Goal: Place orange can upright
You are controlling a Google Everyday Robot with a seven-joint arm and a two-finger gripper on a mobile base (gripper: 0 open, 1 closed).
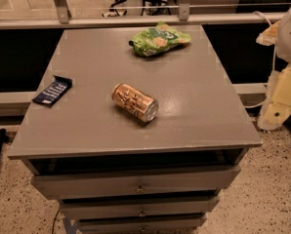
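The orange can (134,102) lies on its side near the middle of the grey cabinet top (194,96), with its silver end facing the front right. Part of my arm (283,94), white and pale yellow, shows at the right edge, beyond the cabinet's right side and well away from the can. My gripper itself is in view at that edge.
A green snack bag (158,38) lies at the back of the top. A dark blue packet (52,90) lies near the left edge. Drawers (135,182) are below the front edge. A rail (135,19) runs behind the cabinet. The floor is speckled.
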